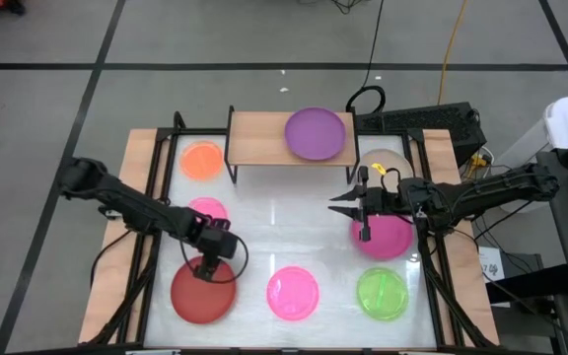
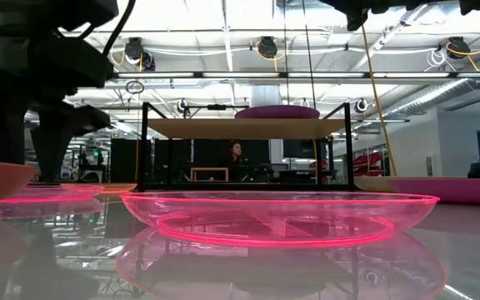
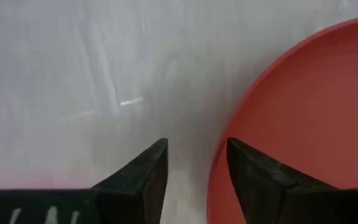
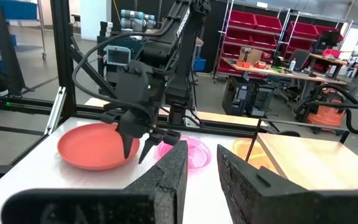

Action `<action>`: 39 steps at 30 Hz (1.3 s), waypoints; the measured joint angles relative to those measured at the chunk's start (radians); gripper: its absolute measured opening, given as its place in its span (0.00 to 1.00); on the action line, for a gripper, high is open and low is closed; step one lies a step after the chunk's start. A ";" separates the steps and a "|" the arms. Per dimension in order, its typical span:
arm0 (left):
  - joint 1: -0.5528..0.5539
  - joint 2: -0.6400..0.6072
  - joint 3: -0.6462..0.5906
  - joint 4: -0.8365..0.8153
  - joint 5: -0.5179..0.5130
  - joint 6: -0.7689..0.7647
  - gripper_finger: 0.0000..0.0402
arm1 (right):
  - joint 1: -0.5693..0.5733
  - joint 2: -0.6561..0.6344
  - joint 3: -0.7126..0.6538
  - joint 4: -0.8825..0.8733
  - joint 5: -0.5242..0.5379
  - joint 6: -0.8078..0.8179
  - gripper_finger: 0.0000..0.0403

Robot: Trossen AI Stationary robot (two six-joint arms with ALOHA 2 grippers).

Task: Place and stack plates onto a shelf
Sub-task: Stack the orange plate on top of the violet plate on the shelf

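1. Left wrist view: left gripper [image 3: 194, 163] fingers slightly apart, empty, poised at the rim of the red plate [image 3: 303, 130]; one finger hangs over the bare table [image 3: 73, 68], the other over the plate's edge.
2. High view: left gripper [image 1: 207, 266] sits at the red plate's [image 1: 203, 292] far edge, front left of the table.
3. Right gripper [image 1: 346, 202] hovers mid-table, fingers a little apart, holding nothing, just beside the magenta plate [image 1: 385, 237].
4. Shelf [image 1: 254, 138] stands at the table's back; purple plate [image 1: 315, 133] lies on its right half.
5. Orange plate [image 1: 202, 160] lies left of the shelf; beige plate [image 1: 388, 161] to its right, partly hidden by the right arm.
6. One translucent pink plate [image 1: 293, 293] front centre, another [image 1: 208, 209] under the left arm; green plate [image 1: 382, 293] front right.
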 joint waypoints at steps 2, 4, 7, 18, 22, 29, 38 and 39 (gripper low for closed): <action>0.000 0.011 0.000 0.003 0.000 -0.001 0.42 | 0.000 0.000 0.000 0.000 0.000 0.000 0.18; -0.004 0.021 0.000 0.004 0.011 -0.001 0.42 | 0.000 0.000 0.000 0.000 0.000 0.000 0.18; -0.010 0.056 0.000 0.003 0.053 0.001 0.42 | 0.000 0.000 0.000 0.000 0.000 0.000 0.18; 0.012 0.090 0.002 0.039 0.132 0.038 0.05 | 0.000 0.001 -0.026 0.018 0.004 0.000 0.18; 0.033 0.019 -0.003 0.033 0.131 0.007 0.02 | 0.000 0.000 -0.032 0.028 0.005 0.000 0.18; 0.089 -0.180 0.103 -0.073 -0.025 0.053 0.02 | 0.000 0.000 -0.032 0.036 0.005 -0.002 0.18; 0.315 -0.281 0.341 -0.076 -0.247 0.357 0.02 | 0.002 -0.005 -0.033 0.061 0.032 -0.046 0.18; 0.354 -0.271 0.371 -0.076 -0.246 0.383 0.02 | 0.002 -0.006 -0.033 0.067 0.032 -0.053 0.18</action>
